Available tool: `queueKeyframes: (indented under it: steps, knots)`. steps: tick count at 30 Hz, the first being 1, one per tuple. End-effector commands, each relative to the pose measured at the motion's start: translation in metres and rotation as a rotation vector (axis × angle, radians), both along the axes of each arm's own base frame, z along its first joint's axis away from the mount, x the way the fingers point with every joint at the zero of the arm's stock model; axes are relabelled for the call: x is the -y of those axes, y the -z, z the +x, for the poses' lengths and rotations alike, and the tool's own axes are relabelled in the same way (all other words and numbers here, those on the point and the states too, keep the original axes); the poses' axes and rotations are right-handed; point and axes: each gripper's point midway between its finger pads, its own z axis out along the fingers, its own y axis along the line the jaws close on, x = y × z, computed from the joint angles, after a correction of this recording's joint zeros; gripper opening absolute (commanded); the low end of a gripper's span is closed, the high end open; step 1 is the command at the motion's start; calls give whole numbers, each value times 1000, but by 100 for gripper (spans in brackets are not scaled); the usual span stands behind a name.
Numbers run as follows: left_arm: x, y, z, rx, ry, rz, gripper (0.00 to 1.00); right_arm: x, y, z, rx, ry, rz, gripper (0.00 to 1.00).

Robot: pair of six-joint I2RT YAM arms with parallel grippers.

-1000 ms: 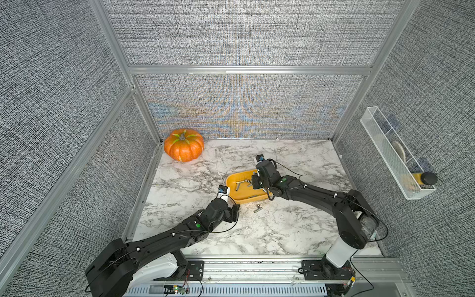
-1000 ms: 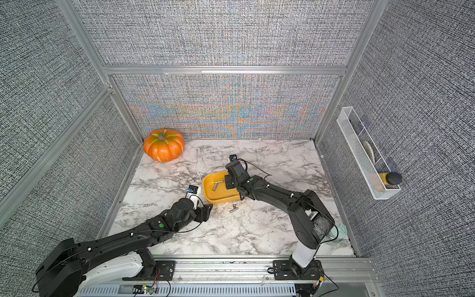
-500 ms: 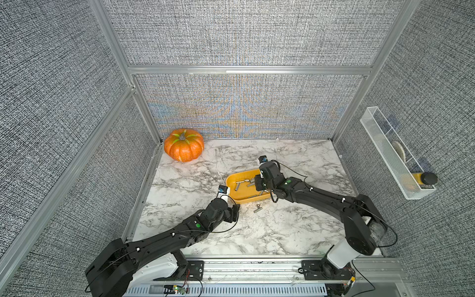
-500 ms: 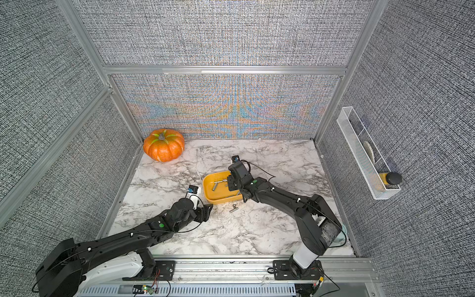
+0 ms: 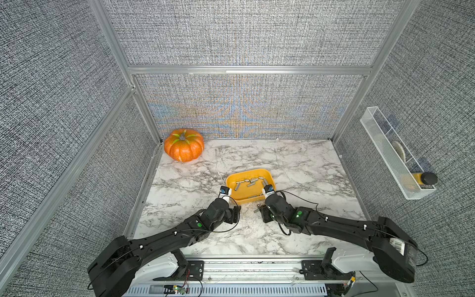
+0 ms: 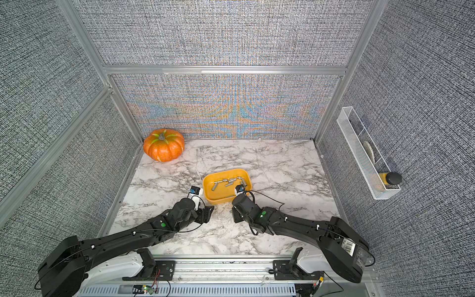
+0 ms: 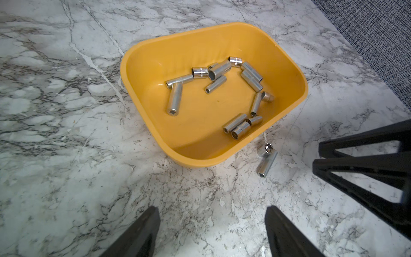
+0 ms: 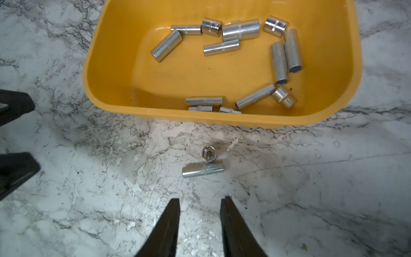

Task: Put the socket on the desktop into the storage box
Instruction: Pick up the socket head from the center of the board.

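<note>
Sockets (image 8: pixel 202 169): two on the desktop (image 8: pixel 311 189), fourteen in the storage box (image 8: pixel 106 66); left gripper (image 7: pixel 211 208) gapes wide, right gripper (image 8: pixel 200 198) narrowly, both empty.

The desktop (image 5: pixel 295 159) bears pumpkin (image 5: pixel 184 144), storage box (image 5: pixel 244 192) (yellow), two sockets (image 8: pixel 202 169).

Both top views high above the 6 o'clock edge, tilted toward 12 o'clock, far, framing the whole desktop (image 5: pixel 295 159) nearly alike, left wrist view low, facing 1 o'clock, right wrist view low, facing 11 o'clock, both sharing storage box (image 7: pixel 178 44), loose socket (image 7: pixel 266 165)
</note>
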Motion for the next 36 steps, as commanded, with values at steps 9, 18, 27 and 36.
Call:
queueKeyframes:
  steps: [9,18,27,36]
  knots:
    - [5,-9,2,25,13,-27,80,-13,20,27,1,35,7,36]
    - [4,-10,2,30,12,-27,80,-19,34,36,-11,28,-21,34]
    - [4,-10,2,30,11,-24,79,-20,44,38,-26,28,-51,29]
    - [4,-9,2,27,11,-22,80,-16,50,34,-34,33,-89,28]
